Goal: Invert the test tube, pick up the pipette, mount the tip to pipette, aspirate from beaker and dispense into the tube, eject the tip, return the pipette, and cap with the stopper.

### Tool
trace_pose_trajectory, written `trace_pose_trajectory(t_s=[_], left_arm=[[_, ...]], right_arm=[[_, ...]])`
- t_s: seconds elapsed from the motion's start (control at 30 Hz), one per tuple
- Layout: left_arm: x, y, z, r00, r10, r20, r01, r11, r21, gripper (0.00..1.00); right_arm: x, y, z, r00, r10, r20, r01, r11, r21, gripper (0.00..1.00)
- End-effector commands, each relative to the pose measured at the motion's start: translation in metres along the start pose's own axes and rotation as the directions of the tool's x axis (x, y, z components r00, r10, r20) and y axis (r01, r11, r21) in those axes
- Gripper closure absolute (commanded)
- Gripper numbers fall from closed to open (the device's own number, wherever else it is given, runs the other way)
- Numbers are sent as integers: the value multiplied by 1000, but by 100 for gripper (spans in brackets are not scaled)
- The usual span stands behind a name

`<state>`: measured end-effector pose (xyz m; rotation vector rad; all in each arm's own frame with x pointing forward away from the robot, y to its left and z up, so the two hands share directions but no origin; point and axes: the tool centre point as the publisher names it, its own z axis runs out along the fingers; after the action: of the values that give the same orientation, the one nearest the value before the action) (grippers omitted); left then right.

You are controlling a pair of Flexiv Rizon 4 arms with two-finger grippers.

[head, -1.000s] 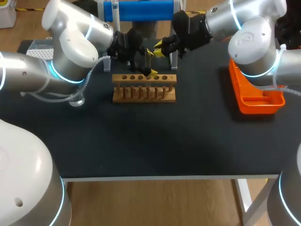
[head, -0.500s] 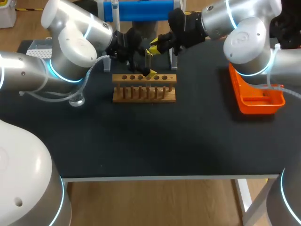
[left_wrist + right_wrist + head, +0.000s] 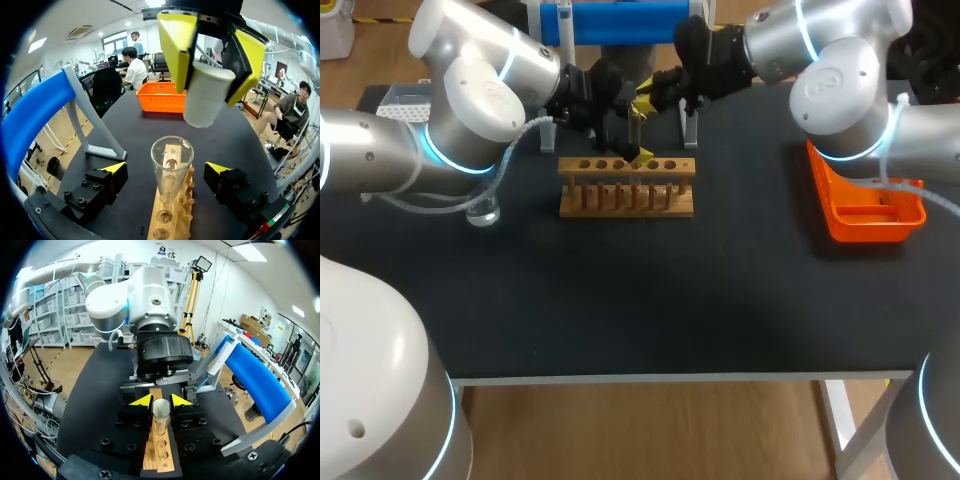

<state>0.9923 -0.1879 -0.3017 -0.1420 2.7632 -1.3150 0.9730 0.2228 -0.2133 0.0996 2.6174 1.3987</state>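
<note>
Black table, lab room behind. Well back from near edge: one wooden rack mid-table, one beaker left of it below left arm, one orange tray well apart, close to right edge. One glass tube upright in rack, mouth up. Left gripper spread wide, a finger each side of tube, gap on both sides, no contact. Right gripper pinching one white stopper, just above tube mouth and apart from it. Both arms crowding in over rack's far side. Farthest: one blue stand at back edge, legs just behind the grippers.
</note>
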Motion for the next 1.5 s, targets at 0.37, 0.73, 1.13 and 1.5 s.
trace_pose_trajectory(t_s=[0.37,0.73,1.13,1.5], left_arm=[[-2,0,0,1000,0,-5,0,1000,-1,0],[-2,0,0,1000,0,-5,0,1000,-1,0],[-2,0,0,1000,0,-5,0,1000,-1,0],[-2,0,0,1000,0,-5,0,1000,-1,0]], right_arm=[[-5,0,9,1000,11,-5,-11,1000,0,100],[-6,-1,14,1000,18,-4,-18,1000,-4,100],[-5,-6,17,1000,22,-10,-21,1000,6,100],[-7,-2,14,1000,21,4,-21,1000,-14,100]])
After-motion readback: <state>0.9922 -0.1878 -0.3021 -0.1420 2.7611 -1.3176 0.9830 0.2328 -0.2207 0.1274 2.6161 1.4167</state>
